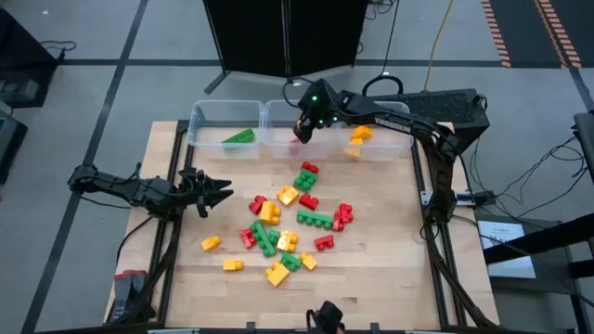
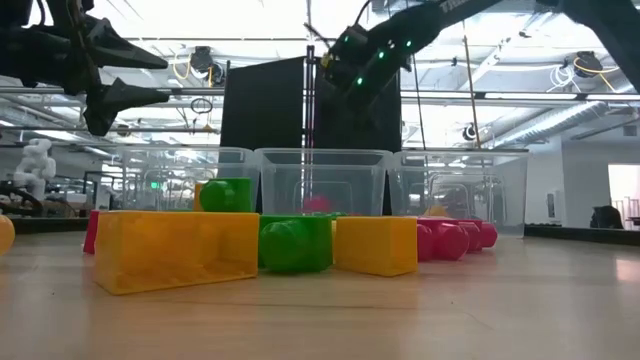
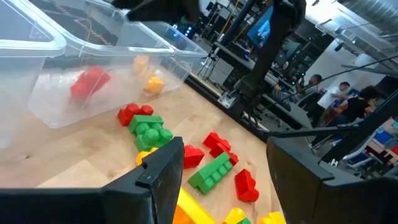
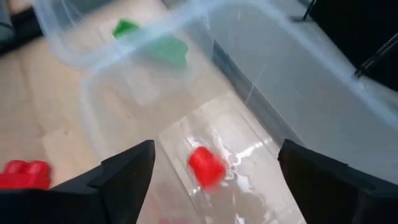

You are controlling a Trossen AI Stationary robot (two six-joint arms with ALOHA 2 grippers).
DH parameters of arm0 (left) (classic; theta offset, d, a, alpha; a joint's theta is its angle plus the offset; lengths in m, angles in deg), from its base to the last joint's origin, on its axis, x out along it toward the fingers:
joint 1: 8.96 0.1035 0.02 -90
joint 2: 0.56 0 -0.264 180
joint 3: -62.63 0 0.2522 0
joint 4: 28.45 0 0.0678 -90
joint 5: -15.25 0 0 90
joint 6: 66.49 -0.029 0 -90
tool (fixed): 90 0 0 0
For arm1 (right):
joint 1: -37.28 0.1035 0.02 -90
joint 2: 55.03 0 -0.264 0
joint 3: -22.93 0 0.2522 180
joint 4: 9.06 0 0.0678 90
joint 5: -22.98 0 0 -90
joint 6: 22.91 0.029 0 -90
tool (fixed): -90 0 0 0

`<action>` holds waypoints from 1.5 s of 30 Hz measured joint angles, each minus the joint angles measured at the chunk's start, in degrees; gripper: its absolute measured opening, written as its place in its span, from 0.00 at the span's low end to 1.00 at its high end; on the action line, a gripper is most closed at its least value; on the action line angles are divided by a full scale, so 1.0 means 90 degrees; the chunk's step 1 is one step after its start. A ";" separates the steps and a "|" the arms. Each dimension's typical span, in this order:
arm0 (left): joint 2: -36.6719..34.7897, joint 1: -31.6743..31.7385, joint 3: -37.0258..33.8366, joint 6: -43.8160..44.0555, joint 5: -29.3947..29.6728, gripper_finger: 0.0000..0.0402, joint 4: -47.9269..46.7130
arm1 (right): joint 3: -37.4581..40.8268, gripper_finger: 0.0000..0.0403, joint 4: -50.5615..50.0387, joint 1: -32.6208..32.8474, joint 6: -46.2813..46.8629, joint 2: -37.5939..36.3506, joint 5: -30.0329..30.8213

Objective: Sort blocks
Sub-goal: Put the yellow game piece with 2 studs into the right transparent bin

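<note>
Red, green and yellow studded blocks (image 1: 288, 223) lie scattered over the middle of the table. My right gripper (image 1: 302, 133) hangs open over the middle clear bin (image 1: 283, 116). In the right wrist view its fingers (image 4: 216, 149) stand apart above a red block (image 4: 206, 167) on that bin's floor. A green block (image 1: 239, 137) lies in the left bin and yellow blocks (image 1: 357, 139) in the right bin. My left gripper (image 1: 218, 193) is open above the table's left side, pointing at the pile (image 3: 211, 171), touching nothing.
Three clear bins stand in a row along the far edge (image 1: 227, 107). Bare wood shows along the table's near edge and right side (image 1: 390, 269). In the low view big yellow (image 2: 175, 250) and green (image 2: 295, 243) blocks stand close to the camera. People show in the room beyond (image 3: 339, 93).
</note>
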 joint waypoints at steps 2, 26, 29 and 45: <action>0.0000 0.0000 0.0000 0.0000 -0.0002 0.52 -0.0034 | 0.0000 0.82 0.0022 0.0042 -0.0003 -0.0200 0.0003; 0.3226 -0.0012 0.2656 0.3860 -0.0787 0.00 -0.5825 | -0.0002 0.51 -0.0033 0.0698 0.0031 -0.2525 0.0042; 0.3932 -0.0014 0.2870 0.4604 -0.1607 0.00 -0.6203 | -0.0002 0.49 -0.0103 0.0727 0.0062 -0.2534 0.0039; 0.6612 -0.1718 0.2970 0.7013 -0.3954 0.00 -0.6382 | -0.0002 0.49 -0.0474 0.0977 0.0159 -0.2536 0.0035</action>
